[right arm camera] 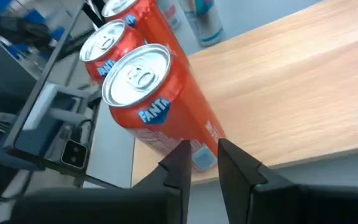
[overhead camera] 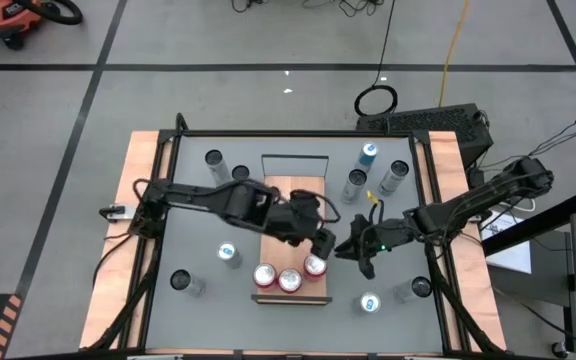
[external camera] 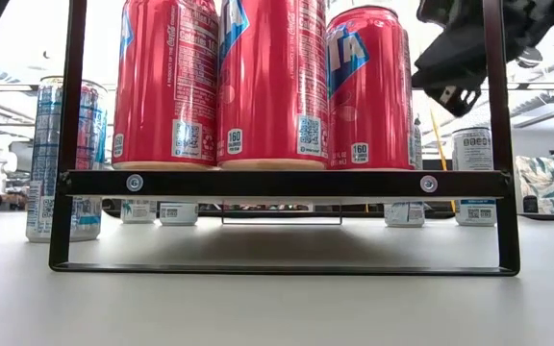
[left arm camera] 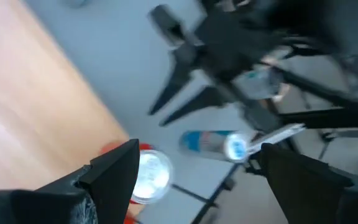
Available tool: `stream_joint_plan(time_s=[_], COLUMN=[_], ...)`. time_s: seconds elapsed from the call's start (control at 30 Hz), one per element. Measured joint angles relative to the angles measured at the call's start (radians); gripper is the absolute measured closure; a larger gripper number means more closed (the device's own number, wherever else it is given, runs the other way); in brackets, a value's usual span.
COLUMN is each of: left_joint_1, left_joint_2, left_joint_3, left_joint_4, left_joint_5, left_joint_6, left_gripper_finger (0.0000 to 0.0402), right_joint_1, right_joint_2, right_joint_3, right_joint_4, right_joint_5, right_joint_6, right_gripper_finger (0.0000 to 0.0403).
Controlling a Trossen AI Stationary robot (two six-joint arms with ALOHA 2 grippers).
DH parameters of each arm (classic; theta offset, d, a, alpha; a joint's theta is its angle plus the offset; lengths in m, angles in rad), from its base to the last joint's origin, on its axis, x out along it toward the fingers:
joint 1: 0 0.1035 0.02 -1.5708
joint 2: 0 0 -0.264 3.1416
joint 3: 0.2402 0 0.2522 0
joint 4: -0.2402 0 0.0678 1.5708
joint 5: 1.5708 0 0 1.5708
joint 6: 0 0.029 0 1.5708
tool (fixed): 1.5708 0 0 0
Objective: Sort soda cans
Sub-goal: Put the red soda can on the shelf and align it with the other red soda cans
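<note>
Grey floor (overhead camera: pixel 218 40) with dark tape lines (overhead camera: pixel 268 67), orange vacuum (overhead camera: pixel 13 20), yellow cable (overhead camera: pixel 455 45), coiled black cable (overhead camera: pixel 376 100)

Three red cans (external camera: pixel 267 82) with silver tops stand on a pale wooden board (overhead camera: pixel 290 190). The table (overhead camera: pixel 198 225) is grey, the frame (external camera: pixel 282 183) black.

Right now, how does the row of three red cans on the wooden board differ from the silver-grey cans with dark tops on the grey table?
The three red cans stand close together in one row on the wooden board; the silver-grey cans stand scattered and apart on the grey table. The red cans have silver tops; the silver-grey ones have dark tops. Both kinds stand upright.
</note>
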Motion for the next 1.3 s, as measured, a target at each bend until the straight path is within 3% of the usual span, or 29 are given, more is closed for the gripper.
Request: stream_joint_plan(time_s=[0.1,0.27,0.47,0.6,0.73,0.9,1.17,1.3], left_joint_1=[-0.053,-0.156,-0.253,-0.258,-0.2,-0.135,-0.117,-0.122], left_joint_2=[-0.026,-0.03,-0.03,-0.03,-0.032,-0.055,-0.063,-0.065], left_joint_3=[-0.005,-0.006,-0.007,-0.007,-0.007,-0.002,-0.002,-0.002], left_joint_4=[0.069,0.051,0.006,-0.018,-0.042,-0.097,-0.248,-0.252], left_joint_5=[-0.038,-0.087,-0.211,-0.255,-0.136,0.017,0.07,0.073], left_joint_6=[0.062,0.123,0.116,0.157,0.221,0.271,0.351,0.331], left_gripper_finger=[0.0066,0.0066,0.0066,0.0068,0.0086,0.0129,0.0182,0.0193], right_joint_1=[-0.001,0.007,-0.034,-0.063,-0.089,-0.113,-0.167,-0.178], right_joint_2=[0.002,0.006,0.004,0.003,0.001,0.003,0.085,0.145], right_joint_3=[0.078,0.165,0.181,0.181,0.181,0.181,0.179,0.179], right_joint_4=[-0.104,-0.221,-0.339,-0.395,-0.401,-0.404,-0.318,-0.179], right_joint_5=[-0.002,-0.001,-0.003,-0.045,-0.109,-0.107,-0.115,-0.205], right_joint_6=[-0.016,-0.024,0.035,0.049,0.029,-0.02,-0.163,-0.204], right_gripper_finger=[0.0367,0.0392,0.04,0.04,0.0399,0.0399,0.0402,0.0402])
